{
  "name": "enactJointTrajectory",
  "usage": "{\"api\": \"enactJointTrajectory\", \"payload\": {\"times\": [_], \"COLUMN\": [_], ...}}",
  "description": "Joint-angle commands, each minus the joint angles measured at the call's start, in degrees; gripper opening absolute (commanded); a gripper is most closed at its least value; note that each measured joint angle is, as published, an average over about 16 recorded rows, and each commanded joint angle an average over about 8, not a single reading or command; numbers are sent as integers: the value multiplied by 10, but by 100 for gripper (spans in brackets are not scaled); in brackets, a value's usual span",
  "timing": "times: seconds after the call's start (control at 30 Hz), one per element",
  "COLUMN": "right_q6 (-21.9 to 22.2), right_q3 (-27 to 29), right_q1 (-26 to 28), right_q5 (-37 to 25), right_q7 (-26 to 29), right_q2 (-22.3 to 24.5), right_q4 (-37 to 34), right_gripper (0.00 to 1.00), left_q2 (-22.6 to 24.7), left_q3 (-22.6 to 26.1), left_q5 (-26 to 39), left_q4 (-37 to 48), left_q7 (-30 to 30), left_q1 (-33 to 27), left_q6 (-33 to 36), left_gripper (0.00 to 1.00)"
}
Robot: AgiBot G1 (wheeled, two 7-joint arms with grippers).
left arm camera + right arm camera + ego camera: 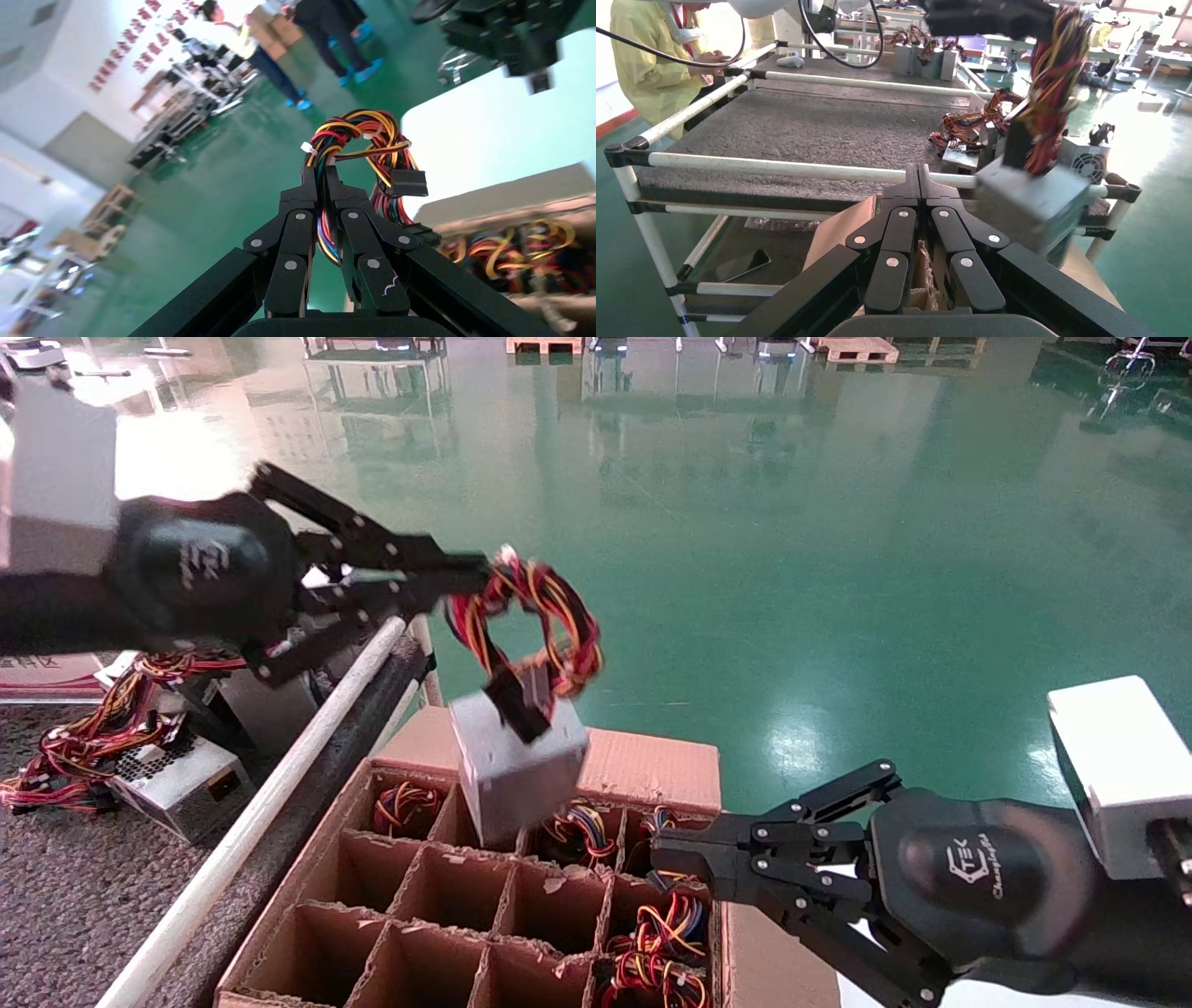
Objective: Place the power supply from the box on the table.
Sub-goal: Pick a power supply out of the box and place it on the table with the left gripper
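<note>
Left claw (466,581) clenched on wires (535,617); PSU (517,770) hangs clear above box (643,768). Left to do: carry to bench (74,896) at 9 o'clock, release. Right claw (666,859) closed, empty, at box's 3 o'clock edge.

We're seeing a fan-grille unit (1086,163) sitting by the rail, a phone (740,264) lying on the lower shelf, a yellow-clad person (649,53) standing behind.

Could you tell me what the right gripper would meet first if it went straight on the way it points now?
Probably the table's white rail: the right gripper, shut and empty above the box, points toward it. Depth is unclear, so it might pass just above.
</note>
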Motion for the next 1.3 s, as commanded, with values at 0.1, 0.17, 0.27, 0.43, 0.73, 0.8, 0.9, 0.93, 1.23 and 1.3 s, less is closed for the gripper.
{"api": "enactJointTrajectory", "payload": {"times": [0.1,0.17,0.27,0.43,0.73,0.8,0.9,0.93,1.23,1.3], "right_q6": [0,0,0,0,0,0,0,0,0,0], "right_q3": [0,0,0,0,0,0,0,0,0,0], "right_q1": [0,0,0,0,0,0,0,0,0,0], "right_q5": [0,0,0,0,0,0,0,0,0,0], "right_q7": [0,0,0,0,0,0,0,0,0,0], "right_q2": [0,0,0,0,0,0,0,0,0,0], "right_q4": [0,0,0,0,0,0,0,0,0,0], "right_gripper": [0,0,0,0,0,0,0,0,0,0], "left_q2": [-15,-26,-45,-73,-121,-134,-150,-155,-202,-210], "left_q3": [-14,-20,-27,-33,-27,-24,-20,-18,3,7], "left_q5": [11,21,39,69,117,129,144,149,190,196], "left_q4": [-2,-4,-6,-10,-5,-4,-2,-2,7,8], "left_q7": [3,4,3,-2,-11,-14,-18,-19,-33,-36], "left_q1": [-14,-21,-35,-57,-91,-99,-110,-113,-133,-135], "left_q6": [-12,-19,-27,-35,-38,-38,-37,-37,-36,-36], "left_gripper": [0,0,0,0,0,0,0,0,0,0]}}
